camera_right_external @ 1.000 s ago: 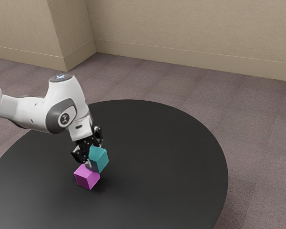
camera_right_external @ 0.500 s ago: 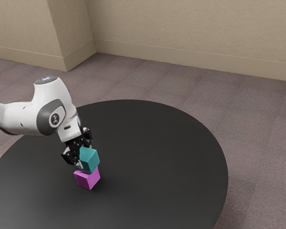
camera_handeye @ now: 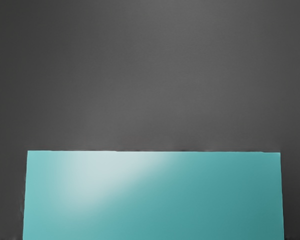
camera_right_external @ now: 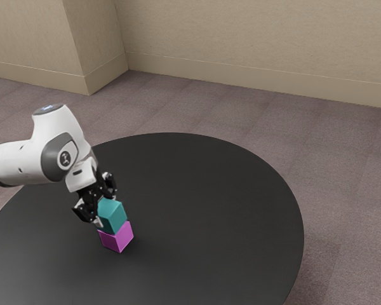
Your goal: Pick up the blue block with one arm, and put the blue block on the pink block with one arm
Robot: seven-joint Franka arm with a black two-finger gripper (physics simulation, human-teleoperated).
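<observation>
Two blocks make a stack at the table's (camera_right_external: 228, 190) near left: blue block (camera_right_external: 112, 216) looks set on the pink block (camera_right_external: 115, 237), gripper (camera_right_external: 96, 202) jaws clamped on the blue. Risk, I'd say: a jerky release or sideways exit topples it. Nothing nearby blocks a straight lift

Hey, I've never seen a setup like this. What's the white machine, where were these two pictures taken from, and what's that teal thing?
A simulated white robot arm with a black two-finger gripper. The exterior view is from a camera beside it; the wrist view from one on its hand. On the round black table sits a pink block. The gripper holds a blue block, teal in shade, resting on the pink one. The big teal shape in the wrist view is that same block, close under the hand.
</observation>
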